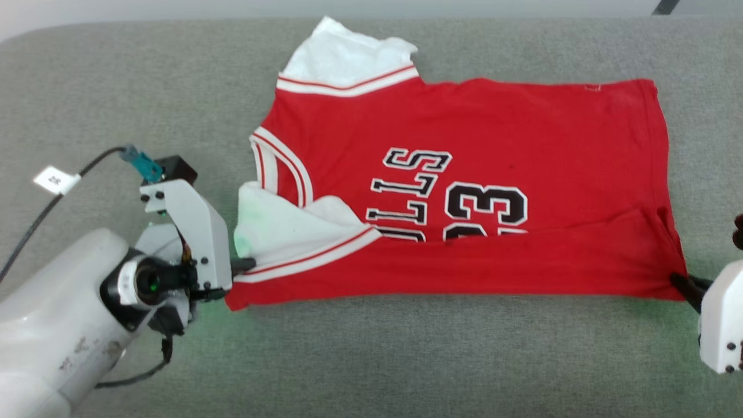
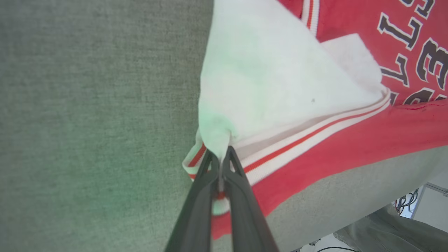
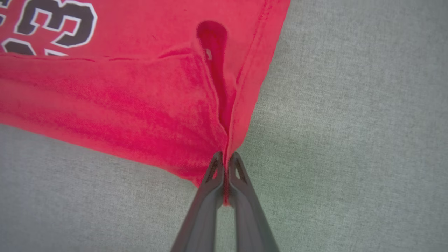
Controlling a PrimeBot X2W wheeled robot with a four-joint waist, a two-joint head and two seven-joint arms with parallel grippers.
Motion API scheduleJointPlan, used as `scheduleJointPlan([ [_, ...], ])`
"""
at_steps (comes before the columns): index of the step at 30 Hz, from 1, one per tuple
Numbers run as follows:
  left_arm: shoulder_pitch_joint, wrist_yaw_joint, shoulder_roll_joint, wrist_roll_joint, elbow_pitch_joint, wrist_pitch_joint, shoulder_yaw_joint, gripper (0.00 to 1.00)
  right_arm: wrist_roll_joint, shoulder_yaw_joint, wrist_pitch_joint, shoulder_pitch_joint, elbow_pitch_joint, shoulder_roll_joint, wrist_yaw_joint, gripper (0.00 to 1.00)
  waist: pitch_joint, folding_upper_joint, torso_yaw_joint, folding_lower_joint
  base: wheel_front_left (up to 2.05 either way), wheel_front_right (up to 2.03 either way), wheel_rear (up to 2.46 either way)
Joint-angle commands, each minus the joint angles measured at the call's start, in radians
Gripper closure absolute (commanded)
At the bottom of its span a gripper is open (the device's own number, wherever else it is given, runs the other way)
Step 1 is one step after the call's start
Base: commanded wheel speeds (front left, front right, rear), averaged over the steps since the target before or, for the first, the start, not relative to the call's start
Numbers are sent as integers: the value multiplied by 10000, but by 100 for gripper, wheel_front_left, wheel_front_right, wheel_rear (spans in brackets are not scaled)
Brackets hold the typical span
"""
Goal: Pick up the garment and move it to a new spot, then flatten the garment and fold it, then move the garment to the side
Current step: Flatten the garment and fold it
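garment (image 1: 522,133): soft matt knit cloth | table (image 1: 406,360): coarse grey woven covering, matt | left tool (image 2: 220,154): smooth dark plastic

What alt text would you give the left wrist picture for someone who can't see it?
The left gripper is shut on the corner of a red jersey, pinching its white sleeve and striped trim. The jersey lies on a grey fabric surface.

Support: grey woven-fabric surface (image 1: 406,360), far-left corner rounded. Lying directly on it: one red garment (image 1: 464,191), spread sideways, neck toward the left edge, hem toward the right edge. Its near strip is folded over the lower part of the print. One white sleeve reaches close to the far edge.
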Motion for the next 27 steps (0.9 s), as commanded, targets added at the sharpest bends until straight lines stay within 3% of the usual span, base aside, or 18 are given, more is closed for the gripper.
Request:
scheduleJointPlan([
  [1,259,131,147,-44,-150,-34,-35,100,-8,-161,112,283,-96,-19,-14,100,-169,0,163,0,0,0,0],
  [13,1293,637,533,-309,-1265,-246,-89,100,-54,-618,443,1369,-663,414,-13,100,-305,0,288,0,0,0,0],
  [21,1410,513,439,-330,-1161,-329,-29,100,-16,-275,156,1233,-536,503,-13,100,-359,0,204,0,0,0,0],
  [22,1364,442,438,-273,-1132,-387,-18,100,-6,-231,86,1202,-509,479,-13,96,-370,0,196,0,0,0,0],
  [23,1308,419,445,-208,-1096,-413,-19,91,-21,-198,27,1184,-483,460,-13,84,-387,0,190,0,0,0,0],
  [24,1257,371,446,-192,-1056,-472,-2,78,-30,-163,-65,1162,-463,453,-13,65,-412,0,183,0,0,0,0],
  [25,1221,313,433,-173,-1034,-523,26,70,-29,-123,-149,1155,-439,447,-13,56,-436,0,177,0,0,0,0],
  [26,1191,262,427,-129,-1011,-583,50,55,-43,-90,-235,1142,-420,426,-13,41,-464,0,174,0,0,0,0],
  [27,1191,262,427,-129,-1011,-583,50,55,-43,-90,-235,1142,-420,426,-13,41,-464,0,174,0,0,0,0],
])
